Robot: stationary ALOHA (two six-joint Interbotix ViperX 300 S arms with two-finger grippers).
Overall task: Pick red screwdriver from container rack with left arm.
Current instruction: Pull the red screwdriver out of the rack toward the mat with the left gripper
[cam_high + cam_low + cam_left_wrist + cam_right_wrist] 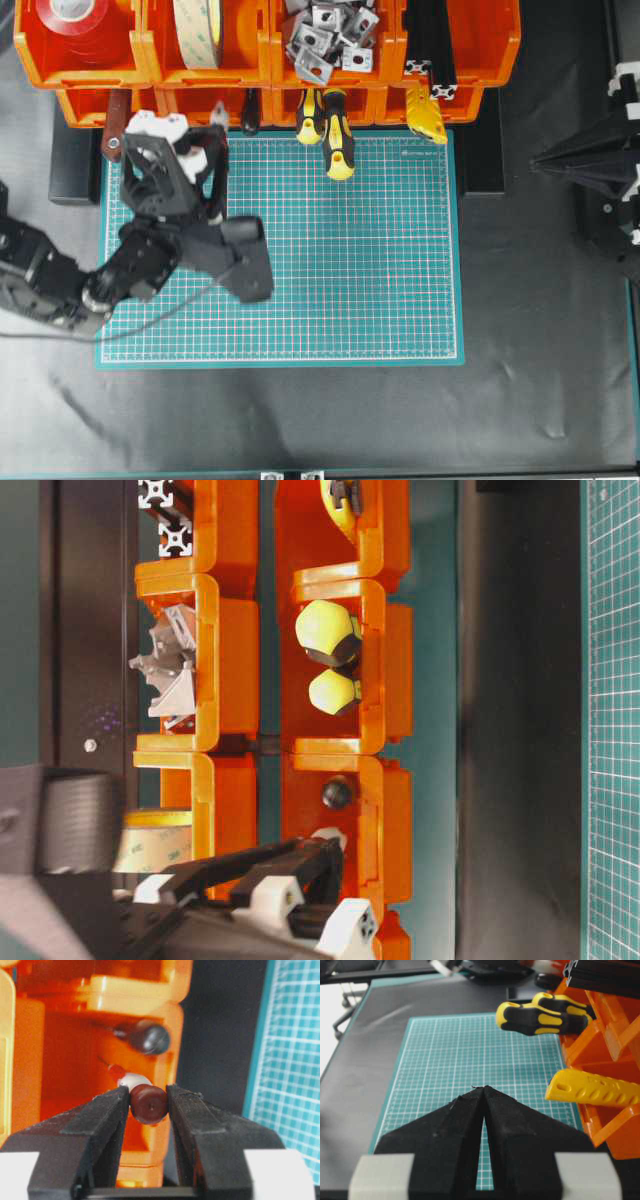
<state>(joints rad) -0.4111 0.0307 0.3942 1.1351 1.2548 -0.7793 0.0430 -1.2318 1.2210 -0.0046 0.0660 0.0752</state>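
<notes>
Where the rack bin opens, left end effector (148, 1105) clamped on red screwdriver (148, 1104).

Orange container rack (240, 660) with two yellow handle ends (326, 632) in one bin, grey metal brackets (170, 670) in another; left gripper (325, 855) reaching into lower bin

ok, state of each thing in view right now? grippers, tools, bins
left gripper: shut on the red screwdriver handle.
right gripper: shut, empty, off to the right of the cutting mat.
red screwdriver: in its container rack bin, handle end gripped.
yellow-and-black screwdrivers: in the rack, handles sticking out.
</notes>
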